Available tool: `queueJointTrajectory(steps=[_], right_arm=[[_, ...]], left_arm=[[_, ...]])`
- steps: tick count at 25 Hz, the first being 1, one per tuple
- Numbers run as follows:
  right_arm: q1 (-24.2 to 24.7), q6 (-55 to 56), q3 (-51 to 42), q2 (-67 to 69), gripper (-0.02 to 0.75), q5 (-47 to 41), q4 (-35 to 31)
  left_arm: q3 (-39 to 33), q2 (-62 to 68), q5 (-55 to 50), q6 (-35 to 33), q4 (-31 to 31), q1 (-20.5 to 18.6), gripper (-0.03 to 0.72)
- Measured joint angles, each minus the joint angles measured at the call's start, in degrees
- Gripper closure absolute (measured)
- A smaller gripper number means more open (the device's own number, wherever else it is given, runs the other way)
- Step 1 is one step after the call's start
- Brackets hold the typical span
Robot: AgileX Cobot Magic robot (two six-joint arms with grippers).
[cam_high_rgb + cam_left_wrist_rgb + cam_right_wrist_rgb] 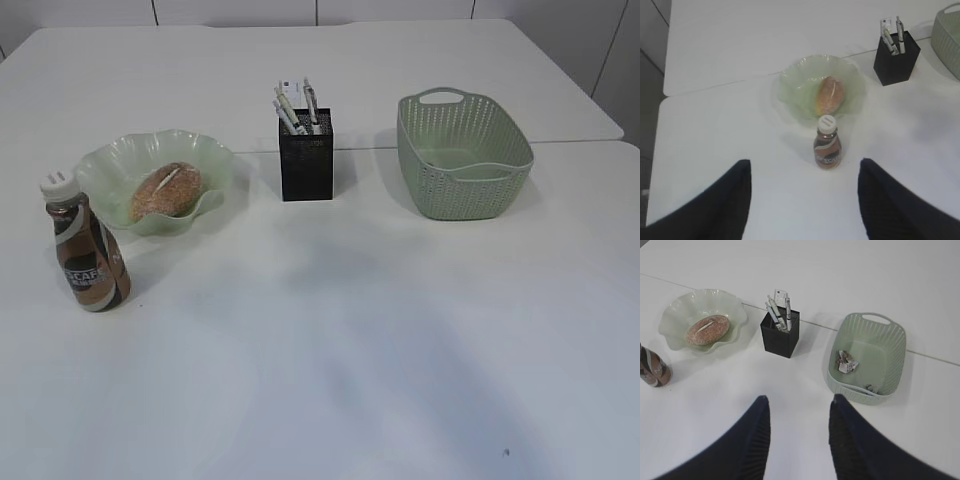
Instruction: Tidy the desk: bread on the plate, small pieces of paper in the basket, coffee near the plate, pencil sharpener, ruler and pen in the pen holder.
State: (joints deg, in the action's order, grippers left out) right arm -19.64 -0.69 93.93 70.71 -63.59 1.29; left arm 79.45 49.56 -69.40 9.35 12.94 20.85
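Observation:
The bread point(165, 191) lies on the pale green wavy plate point(215, 160) at the left. Just in front of the plate the coffee bottle point(88, 258) stands upright. Pens point(293, 108) and a flat white strip that may be the ruler stick out of the black pen holder point(306, 160) at mid-table. What looks like the pencil sharpener is in the green basket. Small pieces of paper point(846, 361) lie in the green basket point(890, 347). My left gripper point(805, 161) hovers open in front of the coffee point(827, 147), holding nothing. My right gripper point(800, 397) is open over bare table, short of the holder point(780, 335) and basket.
The white table has a seam point(570, 142) running behind the plate, holder and basket. Neither arm shows in the exterior view. The table's left edge point(660, 100) shows in the left wrist view.

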Motion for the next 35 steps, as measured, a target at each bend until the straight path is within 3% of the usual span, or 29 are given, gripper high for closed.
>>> queueJointTrajectory(steps=[5,14,22,26,35], right_arm=[[0.00,-0.13,-10.99,-10.94,0.414,1.10,-0.02],[0.00,-2.65,-24.19,-26.67,0.414,2.45,-0.02],[0.00,-9.97,-38.27,-45.01,0.414,6.44,-6.47],[0.00,-12.13,-41.87,-50.30,0.414,6.29,-8.27],[0.00,-16.56,-46.81,-59.23,0.414,-0.24,-13.90]], left_arm=[[2.90,-0.05,-2.40,-1.35,1.00,0.00,0.194],[3.10,-7.09,-3.21,-4.18,-3.21,0.00,0.195],[2.46,-16.64,-3.49,-9.95,-8.68,0.00,0.194],[-2.93,-21.86,-3.49,-13.31,-8.82,0.00,0.194],[-21.45,-40.22,-3.49,-13.90,-14.50,0.00,0.196]])
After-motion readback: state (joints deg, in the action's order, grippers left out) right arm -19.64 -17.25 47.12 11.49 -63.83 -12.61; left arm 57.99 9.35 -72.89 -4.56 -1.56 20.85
